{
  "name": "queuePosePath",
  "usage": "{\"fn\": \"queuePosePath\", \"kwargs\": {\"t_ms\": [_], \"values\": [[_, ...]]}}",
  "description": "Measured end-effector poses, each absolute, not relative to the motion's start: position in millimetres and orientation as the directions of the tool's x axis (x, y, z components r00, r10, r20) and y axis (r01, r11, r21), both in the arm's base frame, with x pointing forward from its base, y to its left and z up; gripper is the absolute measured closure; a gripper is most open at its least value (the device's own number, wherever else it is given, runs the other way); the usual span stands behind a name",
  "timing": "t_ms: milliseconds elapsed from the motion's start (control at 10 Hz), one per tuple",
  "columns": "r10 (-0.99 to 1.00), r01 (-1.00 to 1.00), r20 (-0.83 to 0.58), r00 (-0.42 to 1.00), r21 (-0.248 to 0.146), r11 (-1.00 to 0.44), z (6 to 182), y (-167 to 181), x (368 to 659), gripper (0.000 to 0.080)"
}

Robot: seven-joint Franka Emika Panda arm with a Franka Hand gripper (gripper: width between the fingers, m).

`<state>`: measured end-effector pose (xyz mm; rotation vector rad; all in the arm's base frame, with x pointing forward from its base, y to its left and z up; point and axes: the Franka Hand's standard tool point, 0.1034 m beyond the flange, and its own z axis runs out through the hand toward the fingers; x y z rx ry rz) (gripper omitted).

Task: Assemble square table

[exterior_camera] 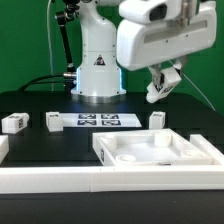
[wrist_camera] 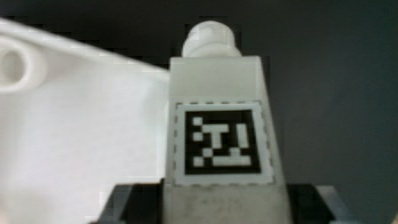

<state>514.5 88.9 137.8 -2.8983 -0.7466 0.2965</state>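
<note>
Aloft, the robot's jaws grip one white tagged leg [exterior_camera: 163,86] in the air near the square table slab [exterior_camera: 150,152], which lies rim up on the black surface [exterior_camera: 45,142] with three more legs [exterior_camera: 52,121] lying loose nearby.

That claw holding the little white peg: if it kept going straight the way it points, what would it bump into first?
Probably the edge of the white square tabletop: the gripper, with the leg leading, aims down at it. Depth is unclear, so it might just miss and land on the black table.
</note>
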Motion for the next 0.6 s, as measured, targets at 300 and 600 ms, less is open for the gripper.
{"fn": "queuePosePath", "kwargs": {"t_ms": [300,600], "values": [[0.467,0.467,0.028,0.884,-0.126,-0.875,146.0,76.1,530.6,0.0509],[0.452,0.475,0.229,0.862,-0.052,-0.879,141.8,60.8,537.7,0.0509]]}}
